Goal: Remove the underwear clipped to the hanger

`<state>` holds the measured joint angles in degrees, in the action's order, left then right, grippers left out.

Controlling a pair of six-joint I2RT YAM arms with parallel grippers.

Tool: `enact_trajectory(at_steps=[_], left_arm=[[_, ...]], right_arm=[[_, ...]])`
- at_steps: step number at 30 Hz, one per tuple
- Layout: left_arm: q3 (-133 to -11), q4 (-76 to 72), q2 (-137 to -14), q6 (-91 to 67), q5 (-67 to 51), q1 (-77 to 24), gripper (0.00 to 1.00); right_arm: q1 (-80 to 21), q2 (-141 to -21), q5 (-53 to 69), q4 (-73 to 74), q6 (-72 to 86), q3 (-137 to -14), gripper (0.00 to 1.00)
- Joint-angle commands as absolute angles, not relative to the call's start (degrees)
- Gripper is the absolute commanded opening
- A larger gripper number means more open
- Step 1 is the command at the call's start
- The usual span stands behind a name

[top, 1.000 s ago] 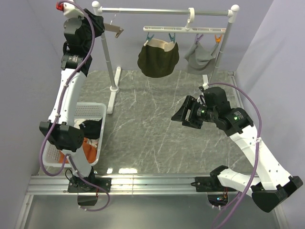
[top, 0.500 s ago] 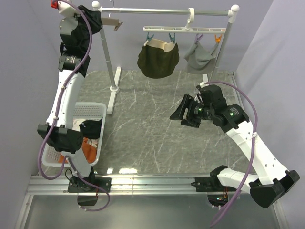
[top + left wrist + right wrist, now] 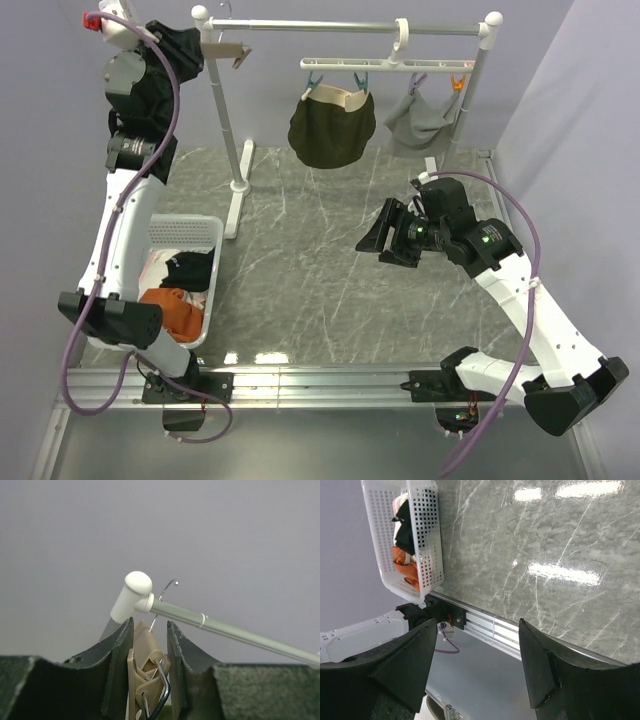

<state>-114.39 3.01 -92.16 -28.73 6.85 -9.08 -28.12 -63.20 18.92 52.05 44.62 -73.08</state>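
Observation:
A white clip hanger [image 3: 385, 63] hangs on the rack rail [image 3: 330, 24]. Dark olive briefs with a cream waistband [image 3: 332, 125] and light grey briefs [image 3: 420, 118] are clipped to it. A black garment [image 3: 192, 268] lies in the white basket [image 3: 185, 222]; it also shows in the right wrist view [image 3: 404, 530]. My left gripper [image 3: 215, 48] is raised at the rail's left end, shut on a bare tan clip hanger [image 3: 145, 655] whose wire hook [image 3: 170, 585] stands beside the end cap [image 3: 135, 587]. My right gripper [image 3: 385, 240] is open and empty above the table's middle [image 3: 477, 665].
The rack's left post [image 3: 228, 120] and foot stand behind the basket. The basket also holds orange cloth [image 3: 170, 305] and white cloth [image 3: 155, 270]. The right post [image 3: 465, 95] stands by the grey briefs. Grey walls close the left and right sides.
My left arm has swung up and to the left, carrying the tan hanger along the rail's left end. My right gripper shifted slightly, then stayed still.

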Motion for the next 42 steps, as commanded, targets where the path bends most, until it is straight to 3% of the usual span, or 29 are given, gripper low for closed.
enact_trajectory(at_steps=[1, 22, 24, 25, 26, 29, 35, 38, 42], left_arm=[[-111.2, -3.7, -86.1, -28.7, 6.5, -9.0, 0.00], [-82.5, -16.4, -73.1, -33.0, 4.4, -9.6, 0.00], [-80.6, -16.9, -72.8, -33.4, 4.3, -9.7, 0.13], [-79.8, -17.3, -72.6, -33.7, 4.3, -9.7, 0.24], [-79.2, -17.5, -72.2, -33.8, 4.6, -9.8, 0.43], [-77.4, -17.0, -71.7, -33.8, 4.9, -10.4, 0.68], [-73.1, -13.9, -68.1, -32.5, 5.1, -11.9, 0.91], [-70.1, -12.0, -64.5, -32.4, 4.4, -12.7, 0.94], [-62.4, -9.1, -59.7, -31.3, 1.9, -15.4, 0.97]], right_arm=[[-28.0, -63.3, 19.6, 50.5, 43.5, -74.4, 0.73], [-27.9, -62.8, 19.1, 51.4, 43.0, -74.0, 0.73], [-28.0, -62.7, 19.2, 51.5, 43.0, -74.0, 0.73], [-27.9, -62.7, 19.1, 51.4, 43.1, -73.9, 0.73], [-27.9, -62.6, 18.9, 51.4, 43.2, -73.9, 0.73], [-28.0, -62.5, 18.8, 51.5, 43.1, -73.9, 0.73], [-28.0, -62.8, 17.7, 51.5, 41.8, -74.8, 0.75], [-27.9, -63.1, 15.5, 51.8, 39.5, -76.6, 0.76], [-27.9, -62.9, 9.9, 52.1, 35.5, -79.6, 0.89]])
